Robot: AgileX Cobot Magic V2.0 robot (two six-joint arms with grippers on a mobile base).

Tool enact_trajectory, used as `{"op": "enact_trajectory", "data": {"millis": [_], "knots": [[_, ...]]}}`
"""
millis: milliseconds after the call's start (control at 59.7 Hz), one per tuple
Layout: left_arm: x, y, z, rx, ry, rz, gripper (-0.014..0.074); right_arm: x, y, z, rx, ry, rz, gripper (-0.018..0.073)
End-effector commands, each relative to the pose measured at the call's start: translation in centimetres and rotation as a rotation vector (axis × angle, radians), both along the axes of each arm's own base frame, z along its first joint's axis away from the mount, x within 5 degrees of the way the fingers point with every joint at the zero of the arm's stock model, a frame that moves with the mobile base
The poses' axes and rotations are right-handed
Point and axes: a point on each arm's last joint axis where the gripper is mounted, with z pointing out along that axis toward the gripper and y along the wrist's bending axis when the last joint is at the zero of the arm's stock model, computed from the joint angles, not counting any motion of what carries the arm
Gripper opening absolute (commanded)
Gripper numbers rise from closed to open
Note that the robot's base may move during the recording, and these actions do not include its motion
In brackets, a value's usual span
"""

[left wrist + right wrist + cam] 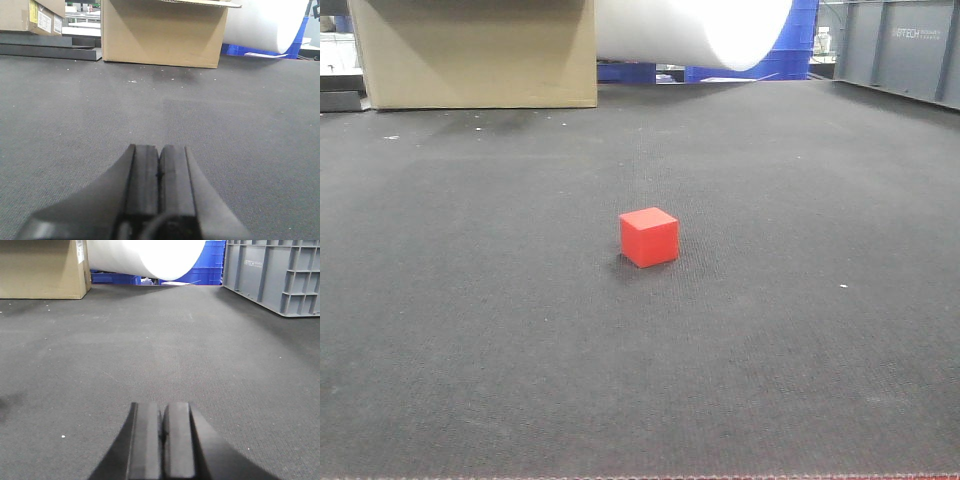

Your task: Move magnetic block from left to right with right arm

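Note:
The magnetic block (649,237), a small red-orange cube, rests alone on the dark mat (470,300) near the middle of the front view. Neither arm shows in that view. In the left wrist view my left gripper (159,148) is shut, its black pads pressed together with nothing between them, well above bare mat. My right gripper (162,405) is likewise shut and empty in the right wrist view. The block appears in neither wrist view.
A cardboard box (475,52) stands at the back left of the mat. A large white roll (695,28) lies behind it, with blue crates (790,45) beyond. A grey plastic crate (905,50) sits at the back right.

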Motion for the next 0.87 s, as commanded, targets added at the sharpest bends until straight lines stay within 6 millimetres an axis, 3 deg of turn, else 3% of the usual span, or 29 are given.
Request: {"op": "enact_trajectory", "data": {"millis": [0, 855], "knots": [[-0.13, -0.01, 0.60, -0.010, -0.093, -0.004, -0.0116, -0.23, -0.15, 1.04, -0.006, -0.109, -0.019, 0.0111], [-0.13, -0.01, 0.60, -0.010, -0.093, -0.004, -0.0116, -0.23, -0.15, 1.04, -0.006, -0.109, -0.019, 0.0111]]}}
